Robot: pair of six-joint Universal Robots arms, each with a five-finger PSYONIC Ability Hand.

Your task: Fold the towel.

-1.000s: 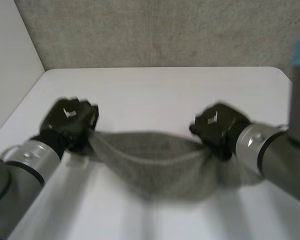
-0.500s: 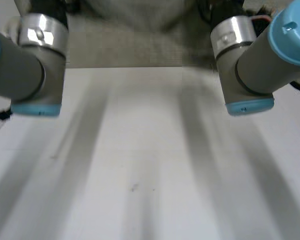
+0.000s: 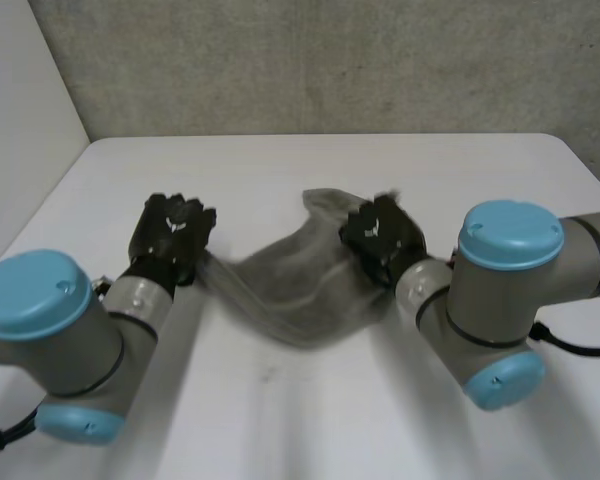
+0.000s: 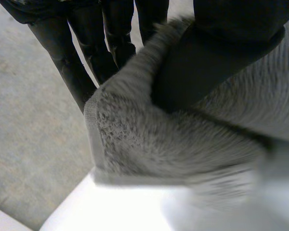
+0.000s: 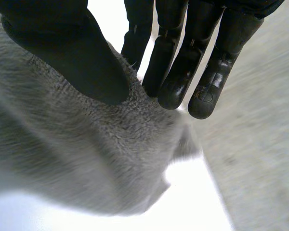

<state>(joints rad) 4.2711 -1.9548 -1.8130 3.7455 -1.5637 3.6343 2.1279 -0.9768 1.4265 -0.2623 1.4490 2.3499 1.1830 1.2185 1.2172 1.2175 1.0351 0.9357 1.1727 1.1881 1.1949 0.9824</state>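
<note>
My left robot hand (image 3: pixel 172 232) and right robot hand (image 3: pixel 382 238) pinch opposite ends of the towel (image 3: pixel 290 290), which sags, seemingly above the table (image 3: pixel 280 170).

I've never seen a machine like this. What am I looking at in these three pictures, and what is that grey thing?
This is a robot with two arms, each ending in a black hand. The wide picture looks down from a camera between the arms onto a white table. The left hand and the right hand each pinch one end of a grey towel, which sags between them. The two close pictures come from cameras on the wrists: in each, a thumb presses the towel against the fingers.
</note>
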